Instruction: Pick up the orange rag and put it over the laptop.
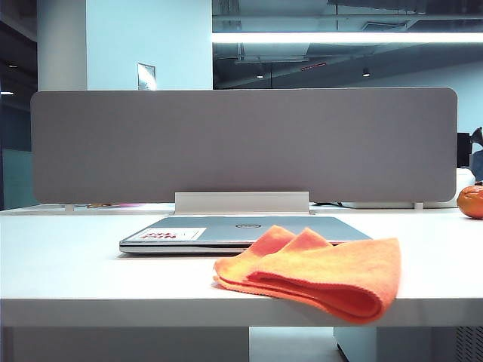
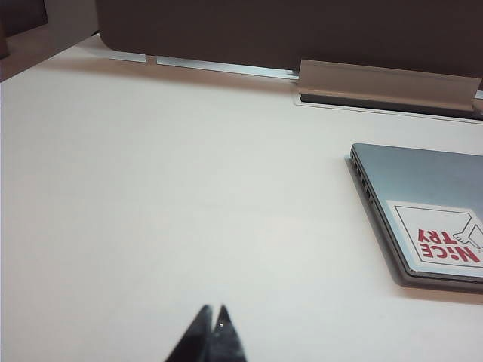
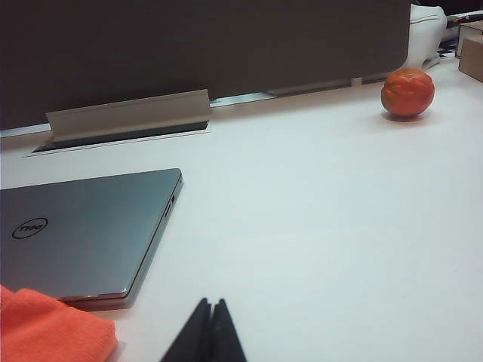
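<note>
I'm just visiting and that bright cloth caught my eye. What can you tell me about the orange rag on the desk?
The orange rag is a soft, fuzzy cloth of vivid orange, loosely folded into a few layers with two corners poking up. It lies on the white table near the front edge, just in front of the closed laptop; its back part overlaps the laptop's front right corner. Neither gripper touches it: both sit back with jaws shut, the right gripper nearer to it.

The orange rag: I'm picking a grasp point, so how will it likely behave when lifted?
The orange rag lies folded in soft, rounded layers near the table's front edge, so it will probably droop and unfold. Its fuzzy pile suggests it is light and grips well. Its far corners overlap the laptop, so dragging might nudge that.
</note>
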You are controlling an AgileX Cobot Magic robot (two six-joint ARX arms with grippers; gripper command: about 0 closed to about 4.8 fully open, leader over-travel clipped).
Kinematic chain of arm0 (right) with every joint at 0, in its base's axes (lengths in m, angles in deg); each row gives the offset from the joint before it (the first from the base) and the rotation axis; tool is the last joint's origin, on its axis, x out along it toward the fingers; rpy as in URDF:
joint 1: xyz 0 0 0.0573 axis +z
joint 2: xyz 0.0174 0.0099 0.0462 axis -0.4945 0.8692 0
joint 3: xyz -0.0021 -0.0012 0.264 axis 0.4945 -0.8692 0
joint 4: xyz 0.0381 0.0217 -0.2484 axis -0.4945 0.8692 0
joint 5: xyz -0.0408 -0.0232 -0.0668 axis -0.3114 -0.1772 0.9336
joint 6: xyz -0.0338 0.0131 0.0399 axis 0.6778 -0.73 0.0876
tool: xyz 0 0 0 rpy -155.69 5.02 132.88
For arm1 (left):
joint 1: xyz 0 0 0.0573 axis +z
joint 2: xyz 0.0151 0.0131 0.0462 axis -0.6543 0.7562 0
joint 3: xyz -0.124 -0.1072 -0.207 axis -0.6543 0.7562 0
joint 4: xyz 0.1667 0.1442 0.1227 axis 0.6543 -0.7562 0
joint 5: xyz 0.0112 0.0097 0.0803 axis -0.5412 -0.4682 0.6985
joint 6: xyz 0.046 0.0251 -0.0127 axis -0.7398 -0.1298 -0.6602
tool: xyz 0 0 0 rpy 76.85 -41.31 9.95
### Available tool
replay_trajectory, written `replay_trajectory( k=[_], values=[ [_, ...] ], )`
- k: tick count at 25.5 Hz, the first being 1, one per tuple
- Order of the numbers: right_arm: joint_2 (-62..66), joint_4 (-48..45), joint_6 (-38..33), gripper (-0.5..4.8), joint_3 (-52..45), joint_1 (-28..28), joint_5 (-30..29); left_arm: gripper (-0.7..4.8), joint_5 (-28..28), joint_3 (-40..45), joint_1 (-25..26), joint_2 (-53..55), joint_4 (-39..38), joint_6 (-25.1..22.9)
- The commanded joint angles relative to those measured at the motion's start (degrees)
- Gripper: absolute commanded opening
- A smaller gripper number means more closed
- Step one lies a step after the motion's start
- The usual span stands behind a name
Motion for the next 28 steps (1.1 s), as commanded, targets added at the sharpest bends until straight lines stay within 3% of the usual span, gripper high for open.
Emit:
replay_trajectory(
  k=[1,14,19,28],
  values=[
    [-0.13,-0.59,0.13,-0.05,-0.31,0.04,0.02,-0.06,-0.24,-0.17,0.09,0.07,0.76,0.13],
    [-0.13,-0.74,0.13,-0.05,-0.31,0.04,-0.02,-0.06,-0.04,-0.17,0.09,0.07,0.81,0.15],
    [-0.13,-0.79,-0.98,-0.05,-0.22,0.09,-2.89,-0.06,-0.04,-0.17,0.09,0.07,0.76,0.13],
    [-0.13,4.44,-9.49,-0.05,-0.20,0.09,-6.47,-0.06,-0.04,-0.17,0.09,0.07,0.72,0.15]
  ],
)
